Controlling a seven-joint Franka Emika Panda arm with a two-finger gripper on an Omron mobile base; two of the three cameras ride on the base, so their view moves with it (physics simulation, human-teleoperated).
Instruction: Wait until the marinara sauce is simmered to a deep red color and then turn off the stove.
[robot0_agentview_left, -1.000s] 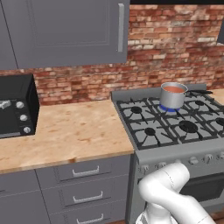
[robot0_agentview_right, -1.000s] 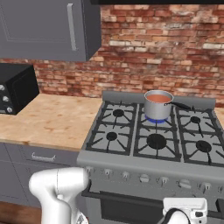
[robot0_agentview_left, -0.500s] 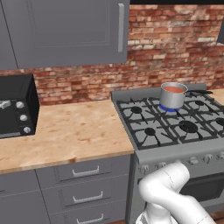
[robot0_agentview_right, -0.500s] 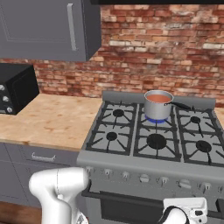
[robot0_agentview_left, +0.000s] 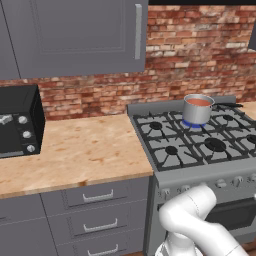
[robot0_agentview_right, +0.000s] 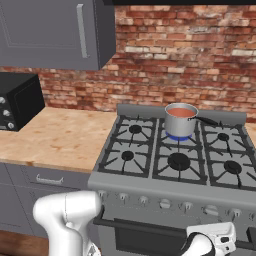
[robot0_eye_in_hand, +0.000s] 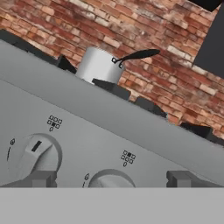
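Low before the stove's front panel: gripper (robot0_eye_in_hand: 107, 179), its two dark finger tips set wide apart and holding nothing, with one rounded knob (robot0_eye_in_hand: 108, 179) lying between them and a second knob (robot0_eye_in_hand: 34, 156) just beside the left tip. Each knob carries a small burner diagram above it. In the right base view the hand sits at the lower right, below the knob row and in front of the oven door (robot0_agentview_right: 150, 240).

Stove (robot0_agentview_right: 170, 192): wide grey metal range, black grates, front edge running above the knobs; open grate space lies all round the pan on the near burners.

Saucepan (robot0_agentview_right: 180, 120): small grey steel, upright on the rear middle burner, blue flame visible at its base, dark handle (robot0_eye_in_hand: 136, 55) pointing to the right. It stands well apart from the gripper, above and behind it.

Marinara sauce (robot0_agentview_right: 181, 112): smooth orange-red surface, level inside the pan rim; same tone in the left base view (robot0_agentview_left: 198, 102).

Counter (robot0_agentview_left: 75, 150): light wood top, meeting the stove's left edge, bare between stove and countertop oven (robot0_agentview_left: 17, 122), which stands black at the far left against the wall.

Drawers (robot0_agentview_left: 95, 197): grey, below the counter edge. Upper cabinets (robot0_agentview_left: 75, 35): grey, hanging well above the counter.
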